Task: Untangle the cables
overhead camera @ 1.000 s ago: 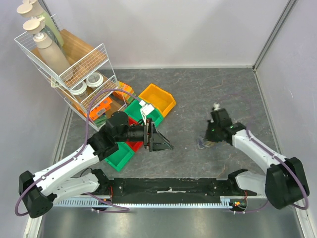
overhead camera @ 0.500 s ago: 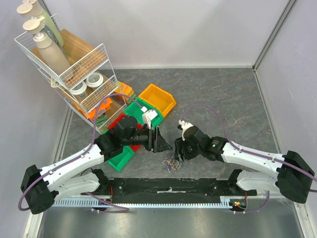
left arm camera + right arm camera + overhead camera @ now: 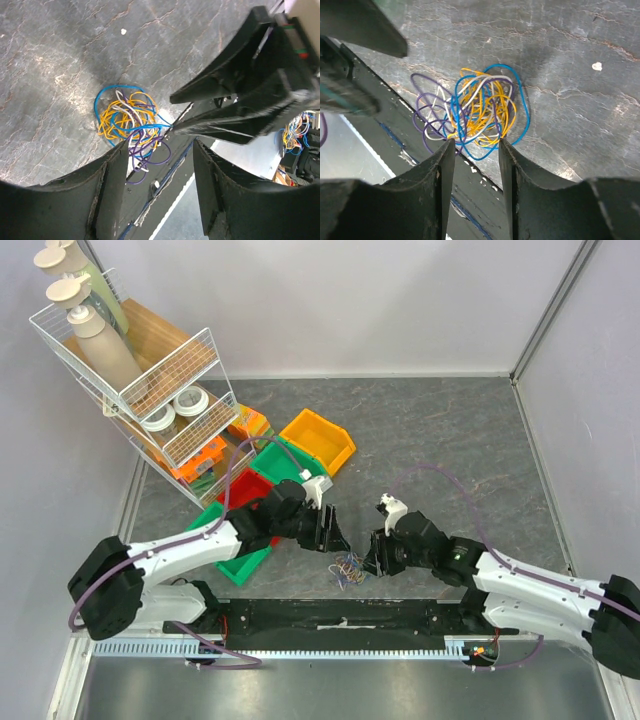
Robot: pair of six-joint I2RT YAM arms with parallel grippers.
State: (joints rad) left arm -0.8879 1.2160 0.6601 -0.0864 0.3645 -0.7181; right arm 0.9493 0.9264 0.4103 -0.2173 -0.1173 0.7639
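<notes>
Cables (image 3: 349, 568) lie in loose tangle at near edge of desk (image 3: 450, 440), mid-width, between hands. Left hand (image 3: 338, 538) open, empty. Right hand (image 3: 372, 562) open, empty, just beside tangle.

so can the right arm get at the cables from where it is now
Probably yes. The right tool hangs open right over the cables, which lie loose on the table, nothing between. The left tool is close beside and could crowd it.

I see a dark grey table (image 3: 450, 440). The cables (image 3: 348, 568) lie on it at 6 o'clock, by the near edge. A yellow bin (image 3: 318, 440) sits at 12 o'clock, a wire rack (image 3: 150, 390) at 10.
</notes>
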